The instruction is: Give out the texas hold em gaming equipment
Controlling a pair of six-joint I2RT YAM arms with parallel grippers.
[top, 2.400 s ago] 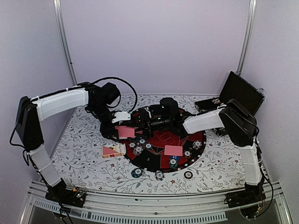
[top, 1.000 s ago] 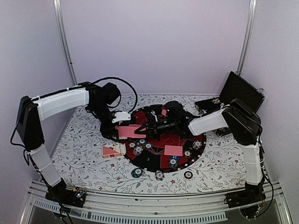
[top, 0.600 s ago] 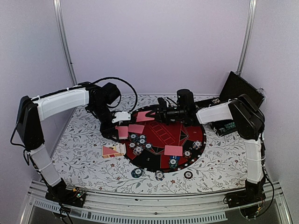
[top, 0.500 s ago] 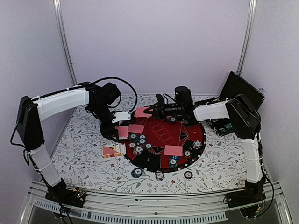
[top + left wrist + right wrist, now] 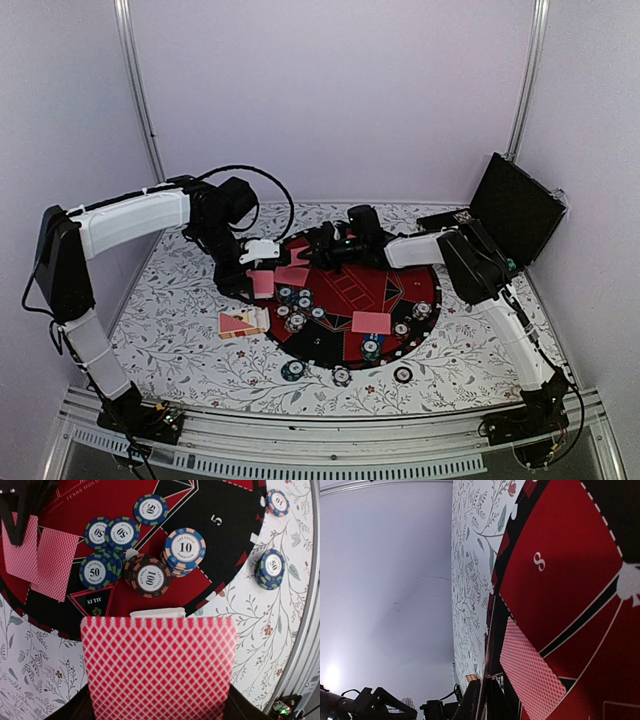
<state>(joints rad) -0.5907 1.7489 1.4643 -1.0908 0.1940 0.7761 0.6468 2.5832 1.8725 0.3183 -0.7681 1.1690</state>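
My left gripper [image 5: 159,705] is shut on a deck of red-checked playing cards [image 5: 159,667], held above the left rim of the round mat [image 5: 400,290]. Below the deck, stacks of poker chips [image 5: 149,578] sit on the mat, marked 50, 100 and 10. My right gripper [image 5: 314,247] hangs low over the mat's back left, shut on a single card [image 5: 489,645] seen edge-on between its fingers. Another card [image 5: 532,675] lies flat on the mat right beside it. One more card [image 5: 372,322] lies near the mat's front.
An open card box lies on the flowered tablecloth left of the mat. Loose chips [image 5: 292,370] sit off the mat near the front edge. The black hinged case [image 5: 515,205] stands open at the back right.
My right gripper pulled away from the deck with a card, swung up toward the mat's back, then came down at the back left. A card now lies beside the deck. The left arm stayed still.
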